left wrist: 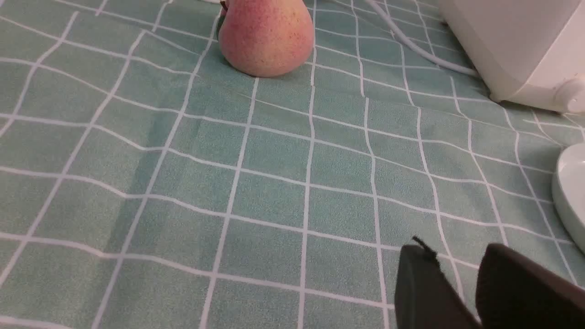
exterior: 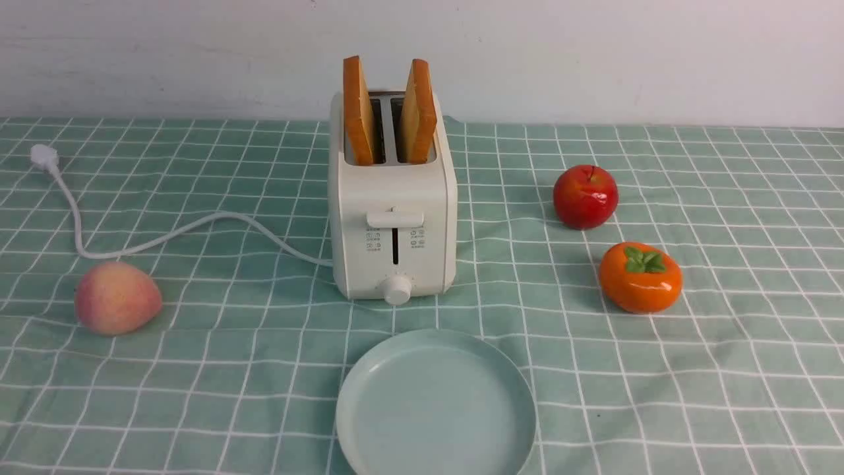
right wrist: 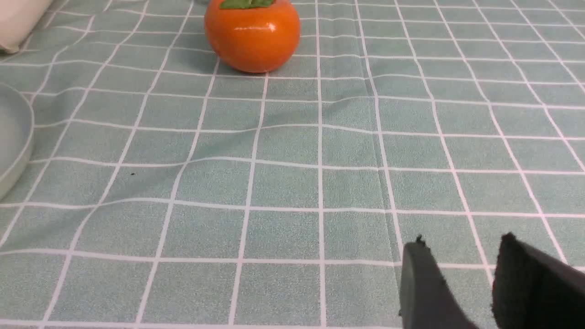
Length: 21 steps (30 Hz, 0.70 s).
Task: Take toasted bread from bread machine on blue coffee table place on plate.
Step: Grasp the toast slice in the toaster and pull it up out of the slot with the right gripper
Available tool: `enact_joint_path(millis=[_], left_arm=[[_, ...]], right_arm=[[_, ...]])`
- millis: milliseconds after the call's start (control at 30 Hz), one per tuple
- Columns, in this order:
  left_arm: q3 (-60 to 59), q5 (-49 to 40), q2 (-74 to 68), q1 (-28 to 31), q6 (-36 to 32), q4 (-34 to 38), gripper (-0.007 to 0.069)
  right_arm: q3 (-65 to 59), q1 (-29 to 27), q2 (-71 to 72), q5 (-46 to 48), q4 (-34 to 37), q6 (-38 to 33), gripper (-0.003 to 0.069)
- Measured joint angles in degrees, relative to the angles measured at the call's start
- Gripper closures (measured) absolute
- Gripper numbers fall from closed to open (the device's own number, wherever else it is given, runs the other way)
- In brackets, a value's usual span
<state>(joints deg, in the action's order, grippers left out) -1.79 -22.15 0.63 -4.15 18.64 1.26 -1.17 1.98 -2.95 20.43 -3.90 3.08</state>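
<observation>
The cream-white bread machine (exterior: 392,198) stands mid-table on the teal grid-cloth coffee table (exterior: 198,369). Two slices of toasted bread, one left (exterior: 358,109) and one right (exterior: 419,112), stand upright in its slots. The pale blue-green plate (exterior: 435,402) lies bare just in front of it. Neither arm shows in the front view. My left gripper (left wrist: 457,256) is open and empty, low over the cloth, with the plate's rim (left wrist: 571,192) and the bread machine (left wrist: 512,41) beyond it. My right gripper (right wrist: 461,249) is open and empty over the cloth, with the plate's rim (right wrist: 13,137) off to one side.
A peach (exterior: 117,298) lies at the left, also in the left wrist view (left wrist: 267,36). A red apple (exterior: 585,196) and an orange persimmon (exterior: 639,277) sit at the right; the persimmon also shows in the right wrist view (right wrist: 251,36). The white power cord (exterior: 165,237) trails left.
</observation>
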Motion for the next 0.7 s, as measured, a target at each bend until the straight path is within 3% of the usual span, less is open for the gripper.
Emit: enact_joint_path(millis=[367,700], left_arm=[[0.0,6.2,0.0,0.0,0.0,0.0,0.0429],[0.0,17.29,0.0,0.0,1.11,0.23,0.0426]], right_arm=[[0.0,0.0,0.0,-0.53,0.0,0.7,0.0419],[-0.25,0.0,0.0,-17.88,0.21,0.88,0.0419]])
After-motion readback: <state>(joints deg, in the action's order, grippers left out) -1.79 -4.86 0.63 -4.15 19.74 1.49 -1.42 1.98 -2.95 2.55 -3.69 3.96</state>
